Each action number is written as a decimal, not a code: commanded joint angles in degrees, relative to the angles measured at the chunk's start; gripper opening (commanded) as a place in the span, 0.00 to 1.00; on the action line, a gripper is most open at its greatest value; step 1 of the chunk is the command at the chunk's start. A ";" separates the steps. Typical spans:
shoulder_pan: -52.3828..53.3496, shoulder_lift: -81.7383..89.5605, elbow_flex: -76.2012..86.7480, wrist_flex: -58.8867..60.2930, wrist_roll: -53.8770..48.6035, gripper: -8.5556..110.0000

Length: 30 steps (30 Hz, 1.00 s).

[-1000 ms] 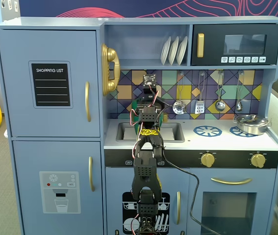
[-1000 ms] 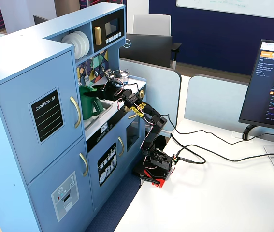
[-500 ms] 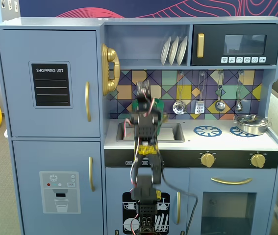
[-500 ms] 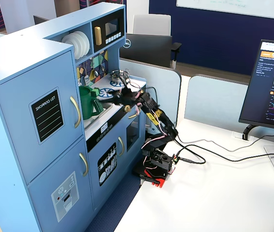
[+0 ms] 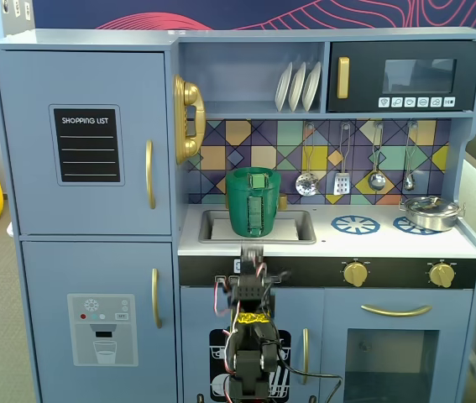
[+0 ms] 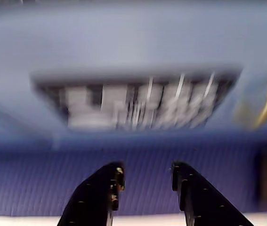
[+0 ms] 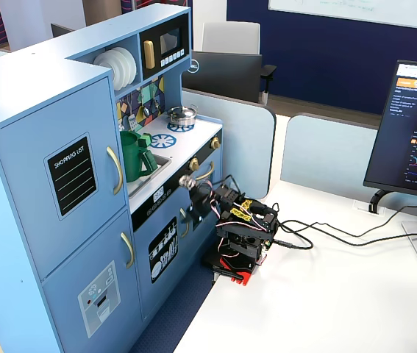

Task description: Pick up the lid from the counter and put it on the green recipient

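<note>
One fixed view: frontal, level, close on the toy kitchen [image 5: 246, 210]. Another: high, oblique, farther back; both share kitchen and arm [image 7: 237, 220]. Wrist view: blurred, very near a blue panel.

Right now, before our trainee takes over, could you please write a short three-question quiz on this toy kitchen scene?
1. True or false: the end effector is gripping something.
2. Where does the green recipient stand? A) on a burner ring B) in the sink C) on the plate shelf
3. Fill in: in a fixed view, the steel pot sits at the ___ end of the counter.

Key: 1 false, its jaws are apart with nothing between them; 2 B; 3 right.
</note>
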 commanded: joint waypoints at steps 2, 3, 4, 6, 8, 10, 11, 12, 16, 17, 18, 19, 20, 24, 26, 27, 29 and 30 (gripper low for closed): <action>-0.70 4.13 7.65 2.11 4.48 0.08; -1.05 4.92 7.65 5.45 5.19 0.08; -1.58 4.57 7.65 7.21 7.21 0.08; -2.02 4.39 7.65 11.78 8.53 0.08; -2.11 4.48 7.65 15.82 8.79 0.08; -1.58 5.62 7.65 21.01 7.12 0.08; -1.41 6.42 7.65 23.82 6.24 0.08; -1.32 6.42 7.73 26.02 5.54 0.08; -1.23 6.42 7.73 31.82 5.45 0.09; -1.23 6.42 7.73 31.82 5.45 0.09; -1.23 6.42 7.73 31.82 5.36 0.09; -1.23 6.42 7.73 31.82 5.36 0.09; -1.14 6.50 7.73 31.82 5.36 0.09; -1.05 6.50 7.73 31.82 5.36 0.09; -1.05 6.50 7.73 31.82 5.36 0.09; -1.05 6.50 7.73 31.82 5.36 0.09; -1.05 6.50 7.73 31.82 5.36 0.09; -1.05 6.50 7.73 31.82 5.36 0.09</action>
